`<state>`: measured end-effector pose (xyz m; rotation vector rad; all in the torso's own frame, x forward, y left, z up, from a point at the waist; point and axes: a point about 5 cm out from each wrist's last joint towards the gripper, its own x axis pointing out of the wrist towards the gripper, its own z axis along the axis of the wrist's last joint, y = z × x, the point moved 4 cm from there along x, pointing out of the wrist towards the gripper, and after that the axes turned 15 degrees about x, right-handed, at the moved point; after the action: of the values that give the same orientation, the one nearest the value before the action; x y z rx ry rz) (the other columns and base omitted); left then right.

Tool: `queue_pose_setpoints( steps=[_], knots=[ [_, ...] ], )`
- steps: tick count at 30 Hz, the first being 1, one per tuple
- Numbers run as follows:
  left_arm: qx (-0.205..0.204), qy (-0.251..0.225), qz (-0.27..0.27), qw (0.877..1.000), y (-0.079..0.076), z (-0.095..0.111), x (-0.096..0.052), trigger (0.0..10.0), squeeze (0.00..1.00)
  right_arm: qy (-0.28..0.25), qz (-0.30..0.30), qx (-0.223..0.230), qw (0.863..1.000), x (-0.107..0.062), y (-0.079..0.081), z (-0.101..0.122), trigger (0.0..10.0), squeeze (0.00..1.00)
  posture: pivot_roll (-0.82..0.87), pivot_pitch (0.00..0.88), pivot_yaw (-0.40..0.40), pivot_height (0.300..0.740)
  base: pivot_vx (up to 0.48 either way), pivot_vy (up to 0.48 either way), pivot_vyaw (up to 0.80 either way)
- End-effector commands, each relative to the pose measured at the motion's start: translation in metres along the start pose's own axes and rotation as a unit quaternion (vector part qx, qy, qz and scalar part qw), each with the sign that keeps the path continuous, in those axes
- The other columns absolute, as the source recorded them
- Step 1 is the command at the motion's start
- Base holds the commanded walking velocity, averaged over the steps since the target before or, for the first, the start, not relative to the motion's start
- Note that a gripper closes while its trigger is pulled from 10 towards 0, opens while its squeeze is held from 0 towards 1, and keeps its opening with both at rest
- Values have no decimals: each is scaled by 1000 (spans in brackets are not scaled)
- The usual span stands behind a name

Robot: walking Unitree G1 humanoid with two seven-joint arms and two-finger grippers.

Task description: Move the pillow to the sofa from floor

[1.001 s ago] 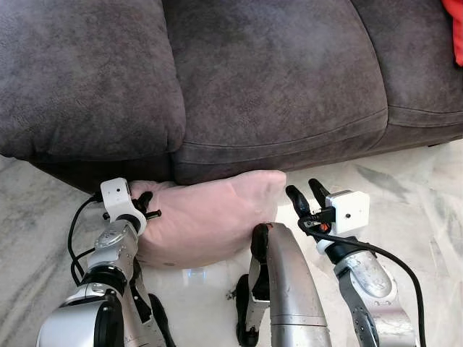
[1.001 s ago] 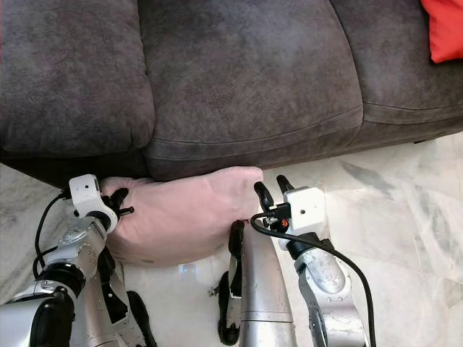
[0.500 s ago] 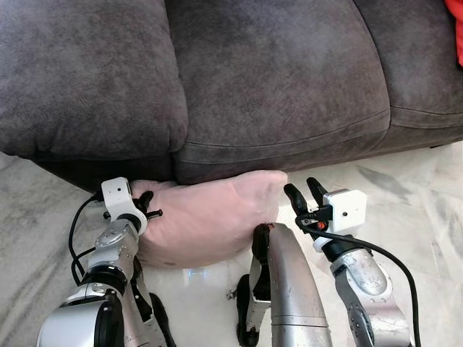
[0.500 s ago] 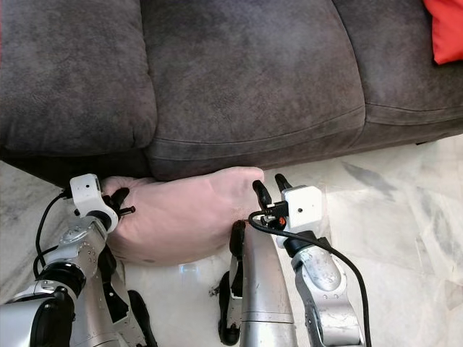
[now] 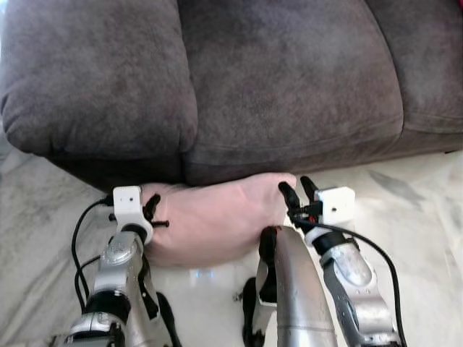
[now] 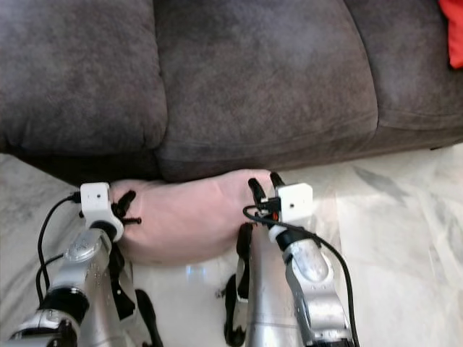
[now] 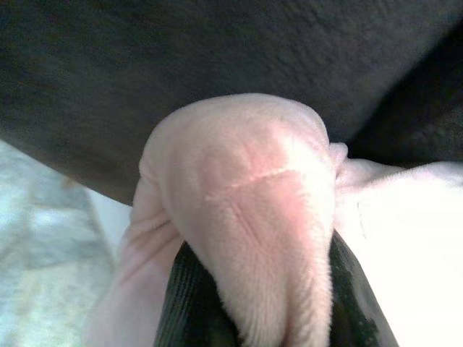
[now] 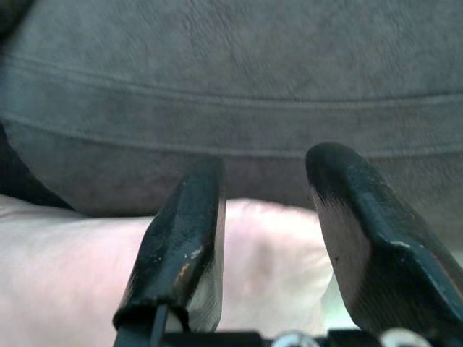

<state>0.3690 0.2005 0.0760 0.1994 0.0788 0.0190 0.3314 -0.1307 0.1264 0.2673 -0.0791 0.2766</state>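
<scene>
A pale pink pillow (image 5: pixel 217 217) lies on the marble floor, pushed against the base of the dark grey sofa (image 5: pixel 289 79). My left gripper (image 5: pixel 150 210) is shut on the pillow's left corner; the left wrist view has a bunched fold of pillow (image 7: pixel 246 210) squeezed between the two black fingers. My right gripper (image 5: pixel 295 194) is open at the pillow's right end, fingertips at its edge. In the right wrist view the open fingers (image 8: pixel 181 246) frame the pillow (image 8: pixel 268 267) just below the sofa's front.
The sofa's seat cushions (image 6: pixel 260 65) span the upper view, with a red cushion (image 6: pixel 456 32) at the far right. Marble floor (image 5: pixel 412 210) lies open to the right and left. My own legs (image 5: pixel 296 296) stand close in front of the pillow.
My right gripper has moved left, from beside the pillow to its right end. The camera has shifted a little. The left gripper keeps its hold on the pillow corner.
</scene>
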Motion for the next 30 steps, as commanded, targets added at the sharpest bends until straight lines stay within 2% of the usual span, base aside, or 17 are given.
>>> queue_pose_setpoints(
  steps=[1, 9, 17, 30],
  knots=[
    [21, -34, 19, 999, 8, 10, -4, 10000, 0, 11, -16, 5, 1000, -3, -7, -10, 10000, 0, 15, 269, -48, 470, 0, 0, 0],
    [23, -52, 26, 998, 5, 16, -14, 10000, 0, -8, -18, 8, 1000, 10, -6, -10, 10000, 0, 43, 210, -18, 470, 0, 0, 0],
    [23, -41, 20, 999, -1, 16, -5, 10000, 0, -27, -29, 8, 999, 23, -12, -6, 10000, 0, 41, 153, 13, 470, 0, 0, 0],
    [15, -40, 27, 999, 5, 18, -1, 10000, 0, -36, -28, 3, 999, 29, -12, -7, 10000, 0, 48, 135, 11, 470, 0, 0, 0]
  ],
)
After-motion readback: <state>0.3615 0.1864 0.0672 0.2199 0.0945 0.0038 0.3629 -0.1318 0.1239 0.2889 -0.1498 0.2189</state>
